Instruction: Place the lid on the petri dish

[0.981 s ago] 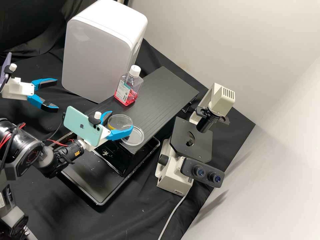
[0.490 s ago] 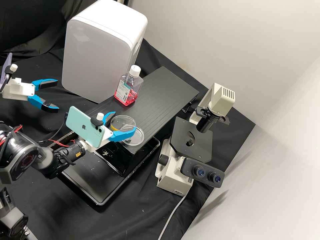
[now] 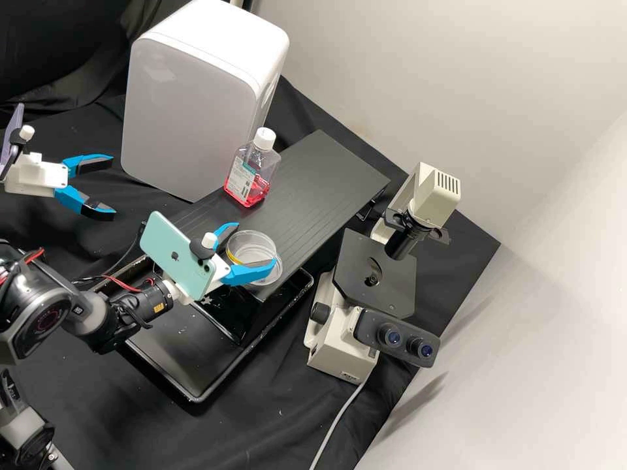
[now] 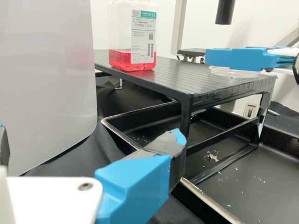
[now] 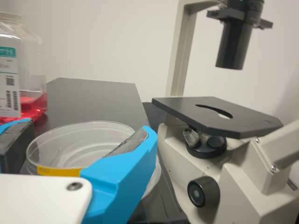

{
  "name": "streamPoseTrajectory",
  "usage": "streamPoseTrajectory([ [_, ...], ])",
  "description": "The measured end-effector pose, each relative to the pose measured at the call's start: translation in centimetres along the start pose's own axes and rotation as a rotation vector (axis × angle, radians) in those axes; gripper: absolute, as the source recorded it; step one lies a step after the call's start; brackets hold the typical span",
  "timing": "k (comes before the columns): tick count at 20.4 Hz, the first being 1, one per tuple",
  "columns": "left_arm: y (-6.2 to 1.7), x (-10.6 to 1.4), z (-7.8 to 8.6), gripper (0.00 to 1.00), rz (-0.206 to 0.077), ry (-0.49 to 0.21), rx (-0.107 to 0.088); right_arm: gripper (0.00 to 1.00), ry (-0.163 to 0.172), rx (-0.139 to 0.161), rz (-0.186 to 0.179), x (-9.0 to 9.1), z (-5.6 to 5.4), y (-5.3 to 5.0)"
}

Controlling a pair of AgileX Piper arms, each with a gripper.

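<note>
Lid (image 3: 251,241), clamped in the right gripper (image 3: 254,247), has shifted rightward over the last second and now hangs just above the petri dish (image 4: 231,72), left of frame centre. Lowering and release look to be all that remains. Left gripper (image 3: 111,184) sits upper left, fingers apart.

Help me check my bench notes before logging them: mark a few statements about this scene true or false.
1. The bottle of red liquid stands upright on the black platform. True.
2. The left gripper holds the bottle. False: it is open and empty, off to the platform's side.
3. The right gripper has a finger on either side of a yellow-marked clear dish. True.
4. The microscope stands on the platform. False: it stands beside it.
</note>
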Motion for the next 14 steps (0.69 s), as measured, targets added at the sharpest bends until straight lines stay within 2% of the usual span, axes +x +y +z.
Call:
streamPoseTrajectory([
  [2,0.0,0.0,0.0,1.0,0.0,0.0,0.0,0.0,-0.018,0.02,-0.001,0.1,0.6,0.0],
  [6,0.0,0.0,0.0,1.0,0.0,0.0,0.0,0.0,-0.013,0.039,0.007,0.3,1.0,0.2],
  [9,0.0,0.0,0.0,1.0,0.0,0.0,0.0,0.0,-0.026,0.042,0.017,0.3,1.3,0.4],
  [14,0.0,0.0,0.0,1.0,0.0,0.0,0.0,0.0,-0.023,0.039,0.016,0.4,1.3,0.4],
])
